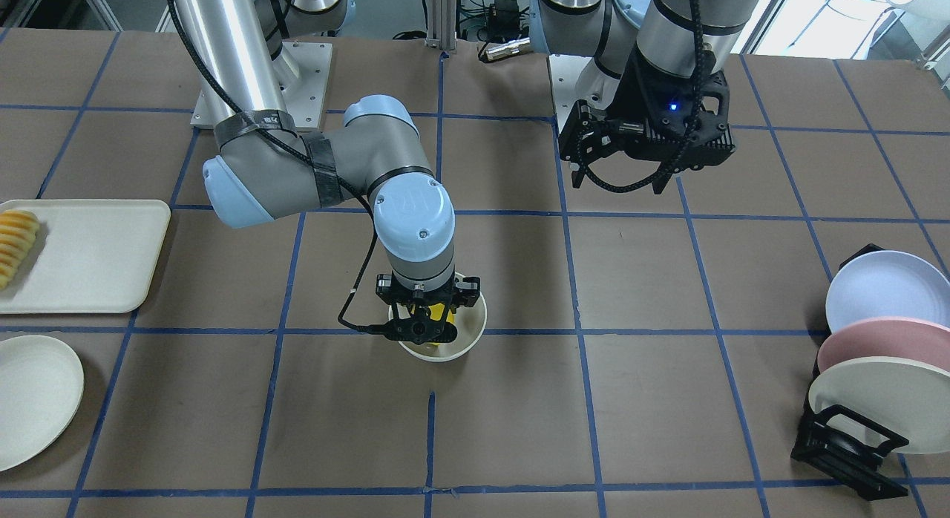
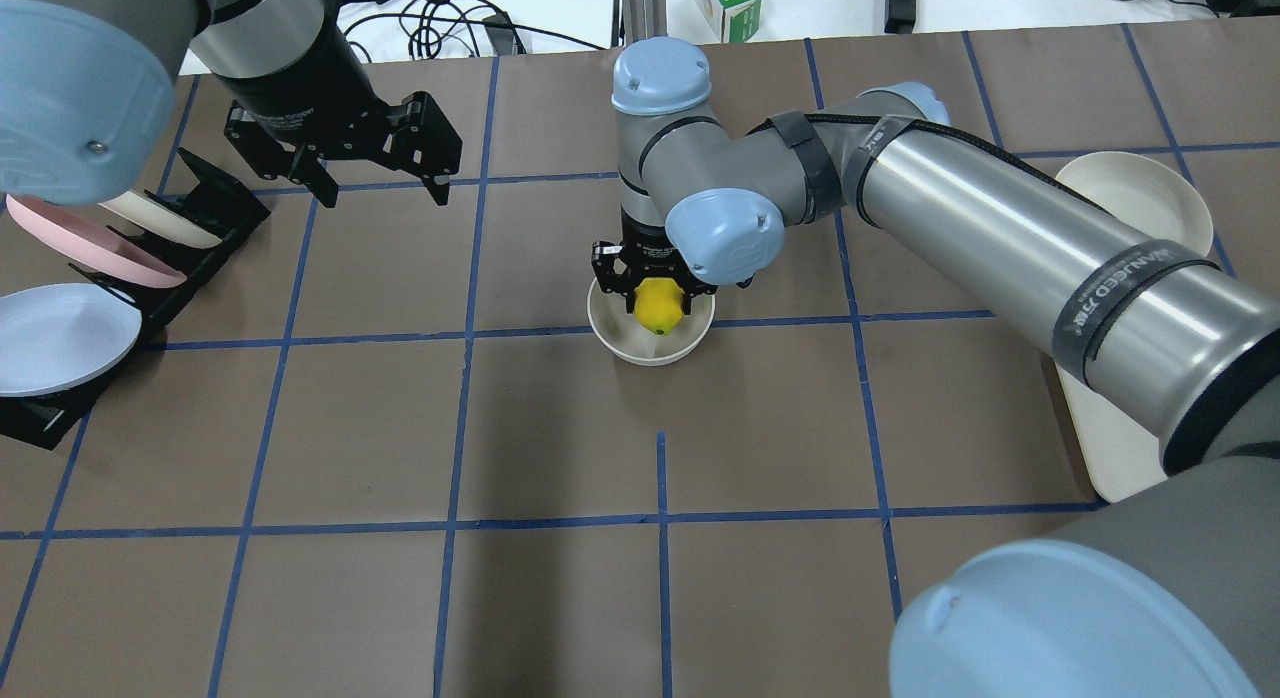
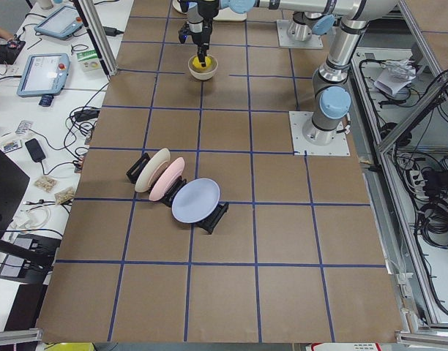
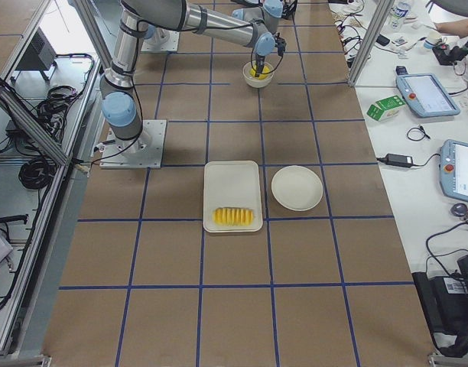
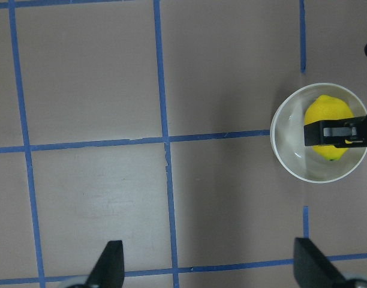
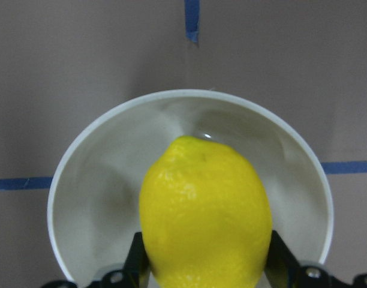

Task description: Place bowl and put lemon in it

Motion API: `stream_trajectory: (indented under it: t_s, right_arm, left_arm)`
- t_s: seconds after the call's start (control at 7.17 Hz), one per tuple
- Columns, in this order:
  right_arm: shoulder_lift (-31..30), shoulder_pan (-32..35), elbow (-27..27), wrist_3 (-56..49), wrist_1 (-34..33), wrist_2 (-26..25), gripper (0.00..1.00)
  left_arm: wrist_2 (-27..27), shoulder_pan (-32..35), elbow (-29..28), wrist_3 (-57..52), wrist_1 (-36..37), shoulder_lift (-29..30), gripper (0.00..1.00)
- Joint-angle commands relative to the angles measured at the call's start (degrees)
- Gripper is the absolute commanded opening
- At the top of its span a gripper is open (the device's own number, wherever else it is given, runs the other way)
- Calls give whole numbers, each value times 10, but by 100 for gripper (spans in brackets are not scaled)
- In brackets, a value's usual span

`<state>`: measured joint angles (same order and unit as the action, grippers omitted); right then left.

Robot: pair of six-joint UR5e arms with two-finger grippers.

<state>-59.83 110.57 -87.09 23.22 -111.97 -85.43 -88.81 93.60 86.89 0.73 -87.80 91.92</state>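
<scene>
The right claw (image 2: 660, 304) was pointed straight down over the bowl (image 2: 650, 356), jaws clamped on the lemon (image 2: 657, 308) across its middle. The bowl sat upright on the desk (image 2: 560, 598) near the centre, straddling a blue tape line. So the placing part looked done, and the drop was the step in hand.

From the right wrist camera the lemon filled the middle of the bowl, one pointed end aimed at the far wall, with cream rim showing above it and to both sides. Nicely lined up! The front view put the yellow down below the rim line. Whether it touched the bowl's floor, I could not tell.

Now, how to finish this well? In my judgement the smart play was to ease down until the lemon was low in the bowl, then part the jaws slowly and only a little. That bowl was deep and narrow, with its glossy walls close on either side, so a wide opening could shove the rim and slide it. A smooth oval fruit would roll a touch on release, and the walls should catch it. Then lift straight up, no sideways drift, so nothing hooked the rim.

The left claw (image 2: 382, 186) hung well apart, above bare desk, jaws spread wide and holding nothing. It was out of the way, and best left there.
</scene>
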Motion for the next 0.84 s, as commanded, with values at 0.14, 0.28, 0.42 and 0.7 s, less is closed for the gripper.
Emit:
stream_trajectory:
  t_s: [0.14, 0.28, 0.42, 0.7]
  right_arm:
    - [6, 0, -2, 0, -4, 1, 43]
    - [8, 0, -2, 0, -4, 1, 43]
    - [9, 0, -2, 0, -6, 1, 47]
    - [10, 0, -2, 0, -12, 1, 68]
  left_arm:
    - [0, 0, 1, 1, 0, -2, 100]
    - [-1, 0, 1, 1, 0, -2, 100]
    - [-1, 0, 1, 1, 0, -2, 100]
    - [-1, 0, 1, 0, 0, -2, 100]
